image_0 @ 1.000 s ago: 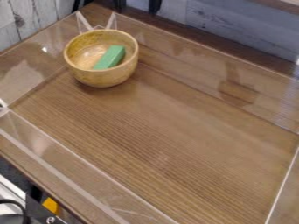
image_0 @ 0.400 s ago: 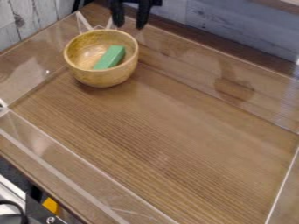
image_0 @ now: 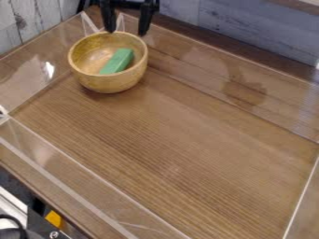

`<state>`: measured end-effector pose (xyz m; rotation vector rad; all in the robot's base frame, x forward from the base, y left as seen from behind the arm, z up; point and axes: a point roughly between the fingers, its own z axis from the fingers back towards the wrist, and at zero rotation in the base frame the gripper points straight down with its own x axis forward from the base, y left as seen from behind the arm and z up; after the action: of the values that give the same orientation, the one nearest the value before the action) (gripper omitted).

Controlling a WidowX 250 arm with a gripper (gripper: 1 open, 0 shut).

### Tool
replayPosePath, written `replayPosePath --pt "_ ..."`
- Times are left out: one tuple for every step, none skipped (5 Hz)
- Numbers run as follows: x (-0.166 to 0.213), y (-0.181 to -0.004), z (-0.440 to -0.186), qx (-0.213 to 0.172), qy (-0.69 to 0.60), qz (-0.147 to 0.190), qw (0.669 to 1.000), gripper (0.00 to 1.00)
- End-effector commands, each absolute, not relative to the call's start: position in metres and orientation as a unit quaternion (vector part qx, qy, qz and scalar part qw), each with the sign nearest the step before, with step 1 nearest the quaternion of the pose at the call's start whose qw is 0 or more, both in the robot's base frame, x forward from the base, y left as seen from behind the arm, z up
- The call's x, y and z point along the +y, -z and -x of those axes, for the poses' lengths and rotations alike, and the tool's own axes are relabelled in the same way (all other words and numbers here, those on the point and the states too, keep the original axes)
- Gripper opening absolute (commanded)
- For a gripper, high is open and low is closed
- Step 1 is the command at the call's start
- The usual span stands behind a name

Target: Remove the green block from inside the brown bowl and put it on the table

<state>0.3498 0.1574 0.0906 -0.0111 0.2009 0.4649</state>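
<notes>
I'm at the approach step: nothing has been grasped yet, and the block (image_0: pixel 118 62) lies inside the bowl (image_0: pixel 107 84), a green bar resting aslant on the pale inside, leaning toward the right wall. The bowl sits in the far left corner of the table (image_0: pixel 187 131), near the clear plastic walls (image_0: pixel 37 149). My gripper (image_0: pixel 129 21) hangs at the top of the view, just behind the bowl's far rim, fingers (image_0: pixel 147 19) spread apart and empty, pointing down. I judge it is not yet centred over the block; it looks a little beyond it and above. The next move, as I see it, calls for bringing the gripper toward the near side so it stands over the bar, turning the wrist so the fingers straddle its narrow width rather than its length, then lowering into the bowl without striking the thick rim. The risk is the tilt: a bar lying on a curved wall may slip or pivot when one finger meets it first.
</notes>
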Motion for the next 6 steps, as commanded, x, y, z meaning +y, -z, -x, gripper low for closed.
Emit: replayPosePath --pt "0.173 -0.109 -0.355 0.068 -0.257 -0.004 0.964 1.0" --pt "0.175 -0.098 -0.351 0.066 -0.249 -0.011 0.966 1.0" --pt "0.177 -0.089 -0.347 0.064 -0.246 -0.016 0.967 1.0" --pt "0.176 -0.085 -0.348 0.06 -0.246 -0.018 0.967 1.0" --pt "0.174 -0.082 -0.348 0.057 -0.245 -0.018 0.968 1.0" --pt "0.174 -0.079 -0.348 0.051 -0.222 -0.02 0.974 1.0"
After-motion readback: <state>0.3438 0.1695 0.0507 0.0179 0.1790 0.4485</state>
